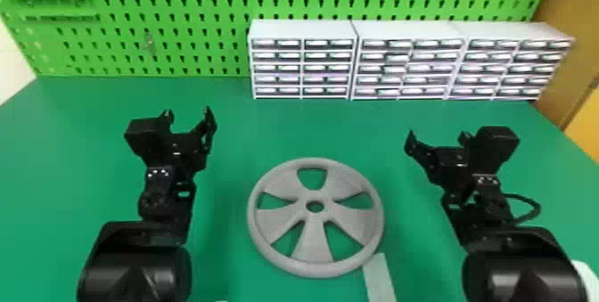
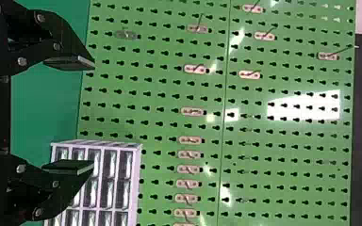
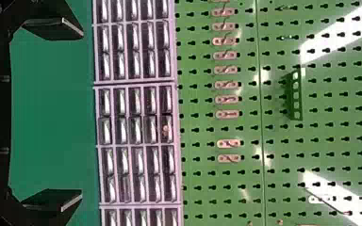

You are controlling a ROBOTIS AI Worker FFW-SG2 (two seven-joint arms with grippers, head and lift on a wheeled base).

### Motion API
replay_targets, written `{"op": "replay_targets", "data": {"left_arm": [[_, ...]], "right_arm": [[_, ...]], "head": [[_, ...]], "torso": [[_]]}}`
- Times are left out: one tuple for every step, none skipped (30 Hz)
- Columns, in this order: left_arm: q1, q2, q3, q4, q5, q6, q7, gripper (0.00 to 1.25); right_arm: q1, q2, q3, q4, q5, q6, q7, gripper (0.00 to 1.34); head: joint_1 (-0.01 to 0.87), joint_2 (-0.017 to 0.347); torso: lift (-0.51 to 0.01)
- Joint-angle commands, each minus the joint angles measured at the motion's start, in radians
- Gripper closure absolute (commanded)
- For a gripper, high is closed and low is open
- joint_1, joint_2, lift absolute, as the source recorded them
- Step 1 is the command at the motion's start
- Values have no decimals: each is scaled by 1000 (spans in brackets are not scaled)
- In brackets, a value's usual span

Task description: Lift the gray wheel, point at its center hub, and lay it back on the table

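The gray wheel (image 1: pixel 312 238) lies flat on the green table (image 1: pixel 231 145), its center hub (image 1: pixel 315 200) facing up. To the wheel's left, my left gripper (image 1: pixel 187 113) stands open above the table with nothing between its fingers. My right gripper (image 1: pixel 436 135) is over on the wheel's right, likewise open and holding nothing. Neither one touches the wheel. In the left wrist view my left gripper (image 2: pixel 93 115) has its two fingers spread wide. The right wrist view has my right gripper (image 3: pixel 82 114) with a broad gap between its fingers.
White drawer cabinets (image 1: pixel 303 29) stand in a row along the back of the table, before a green pegboard (image 1: pixel 196 34). A pale flat strip (image 1: pixel 380 279) lies at the near edge, right beside the wheel's lower right rim.
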Motion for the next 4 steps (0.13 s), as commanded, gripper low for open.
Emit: {"op": "replay_targets", "data": {"left_arm": [[3,0,-3,0,1,5,0,502],[3,0,-3,0,1,6,0,502],[6,0,-4,0,1,6,0,502],[6,0,-4,0,1,6,0,502]], "right_arm": [[6,-2,-2,0,0,1,0,113],[7,-2,-3,0,0,1,0,113],[7,-2,-5,0,0,3,0,113],[7,0,-5,0,0,3,0,113]], "head": [[692,48],[692,48],[692,48],[692,48]], "torso": [[-96],[-96],[-96],[-96]]}}
